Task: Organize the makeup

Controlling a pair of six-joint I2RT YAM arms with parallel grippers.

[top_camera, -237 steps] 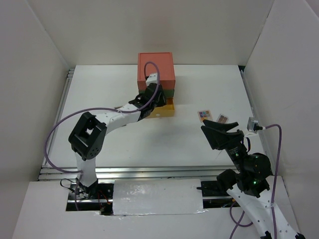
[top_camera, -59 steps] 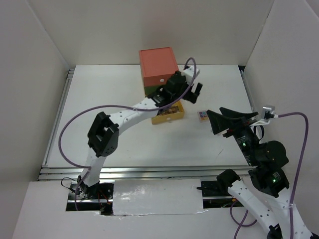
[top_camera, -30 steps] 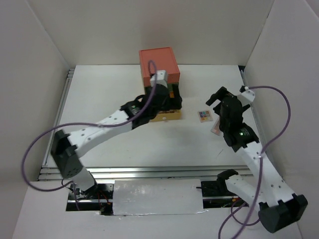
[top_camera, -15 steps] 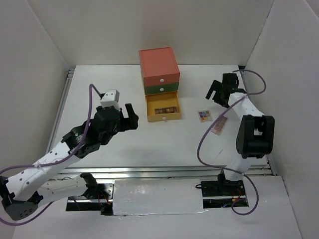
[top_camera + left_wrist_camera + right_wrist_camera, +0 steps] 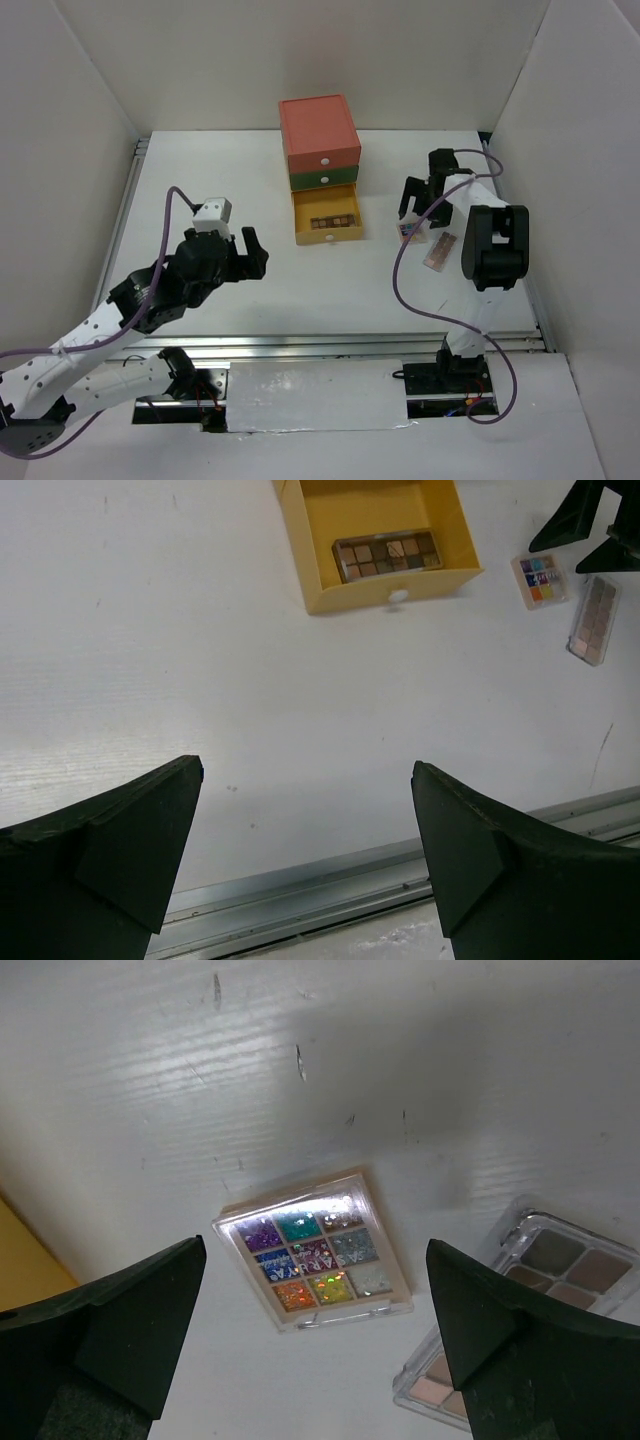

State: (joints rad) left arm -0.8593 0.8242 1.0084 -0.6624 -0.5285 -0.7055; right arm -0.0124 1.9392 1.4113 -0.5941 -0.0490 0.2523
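The drawer box (image 5: 318,135) sat at 12 o'clock on the white table (image 5: 210,190), red on top, green in the middle. Its yellow bottom drawer (image 5: 328,238) stuck out toward 6. Metal rails (image 5: 300,345) ran along the 6 o'clock edge.

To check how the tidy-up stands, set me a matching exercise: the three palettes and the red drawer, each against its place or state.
Things:
1. brown palette
2. multicolour palette
3. pinkish palette
4. red drawer

Places or states:
A. shut, topmost drawer
B. inside the open yellow drawer
C. on the table, under the open right gripper
D. on the table, farthest right of the palettes

Pairs: 1-B, 2-C, 3-D, 4-A
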